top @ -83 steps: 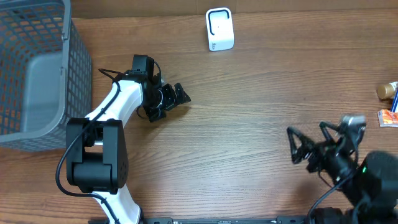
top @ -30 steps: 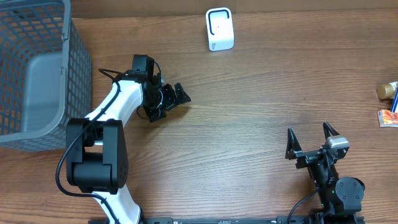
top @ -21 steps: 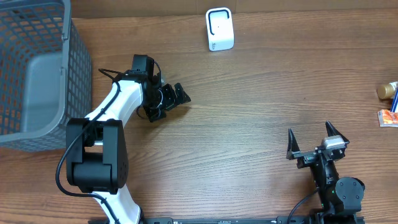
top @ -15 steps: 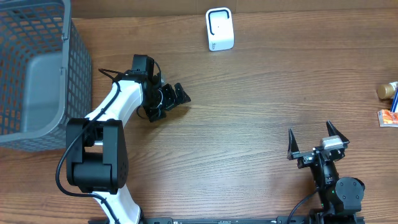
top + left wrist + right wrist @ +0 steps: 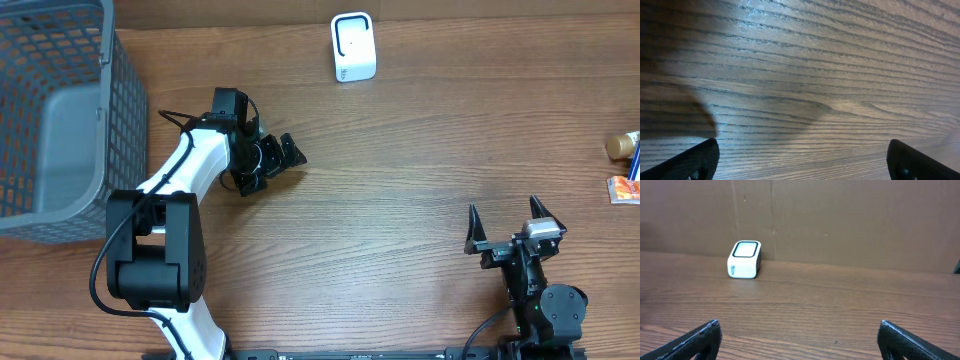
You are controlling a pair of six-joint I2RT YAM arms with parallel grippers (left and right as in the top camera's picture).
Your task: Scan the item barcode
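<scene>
Wood-grain tabletop (image 5: 400, 200), dark and streaky, fills the frame. A grey plastic basket (image 5: 125, 110) sits upper left. A white, round-cornered scanner (image 5: 353, 47) with a black-rimmed window stands top centre, its front marking too small to read. At the right edge lie a brownish piece (image 5: 621, 147) and an orange-and-white packet (image 5: 623, 190). The left gripper (image 5: 272, 166) and right gripper (image 5: 506, 220) are spread wide, grasping nothing.

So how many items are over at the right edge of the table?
2. A tan jar-like item sits at the overhead view's right edge, an orange-and-white packet just nearer the robot. Both are cropped, so more may lie out of frame.
</scene>
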